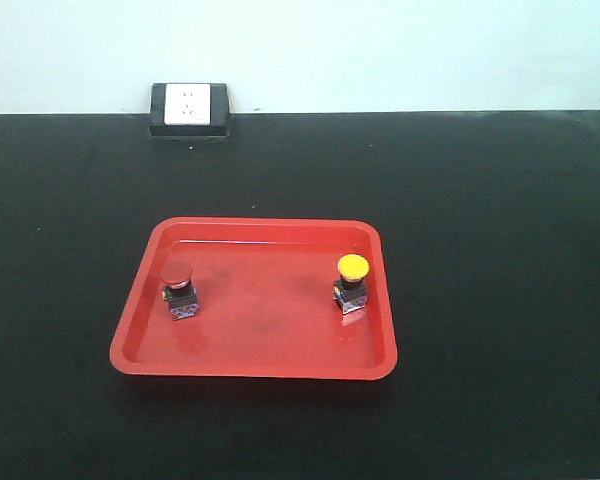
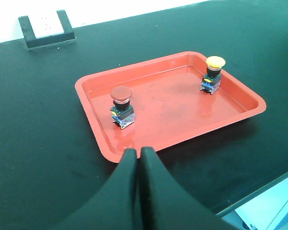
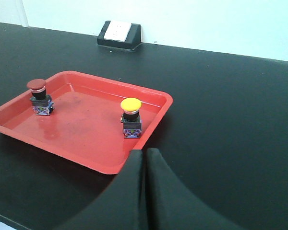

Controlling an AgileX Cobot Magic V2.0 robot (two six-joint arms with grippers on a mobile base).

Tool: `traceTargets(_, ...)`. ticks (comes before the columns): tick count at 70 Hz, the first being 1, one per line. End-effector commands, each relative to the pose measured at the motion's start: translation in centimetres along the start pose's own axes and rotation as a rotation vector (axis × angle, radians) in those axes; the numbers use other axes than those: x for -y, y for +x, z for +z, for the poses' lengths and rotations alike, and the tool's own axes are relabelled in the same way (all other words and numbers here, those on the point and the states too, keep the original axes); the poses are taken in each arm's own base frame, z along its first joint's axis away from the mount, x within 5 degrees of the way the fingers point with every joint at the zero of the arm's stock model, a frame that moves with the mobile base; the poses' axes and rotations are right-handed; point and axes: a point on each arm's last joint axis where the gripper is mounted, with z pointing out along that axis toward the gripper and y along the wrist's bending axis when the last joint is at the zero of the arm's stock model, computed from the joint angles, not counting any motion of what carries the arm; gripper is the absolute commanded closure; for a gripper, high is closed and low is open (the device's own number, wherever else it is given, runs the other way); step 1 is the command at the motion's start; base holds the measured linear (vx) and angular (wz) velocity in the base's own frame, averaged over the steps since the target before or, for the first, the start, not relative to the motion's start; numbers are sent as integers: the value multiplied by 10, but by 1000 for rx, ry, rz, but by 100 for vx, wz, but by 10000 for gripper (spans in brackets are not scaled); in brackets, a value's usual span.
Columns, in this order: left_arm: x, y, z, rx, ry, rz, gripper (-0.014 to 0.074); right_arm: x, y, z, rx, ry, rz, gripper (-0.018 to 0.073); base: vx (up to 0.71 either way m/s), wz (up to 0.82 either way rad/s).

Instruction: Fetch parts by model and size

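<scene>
Two switches sit in the tray; both of your grippers are pressed together and hold nothing.

You see the red switch (image 1: pixel 179 289) upright near the left edge of the red tray (image 1: pixel 253 366) and the yellow switch (image 1: pixel 351 283) upright near its right edge, well apart. Your left gripper (image 2: pixel 138 154) hangs clear of the tray, your right gripper (image 3: pixel 145 154) well to its right. A socket box (image 1: pixel 190 109) stands at the worktop's (image 1: pixel 500 250) far edge.

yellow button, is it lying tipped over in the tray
No, the yellow button stands upright on its base inside the red tray.
</scene>
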Motion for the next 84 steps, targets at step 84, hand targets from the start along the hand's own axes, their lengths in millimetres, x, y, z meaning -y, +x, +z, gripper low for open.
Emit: traceTargets(84,-28,70,25,493,-437,-12,603,0,-15,-3,97,4,-14,569,0,0)
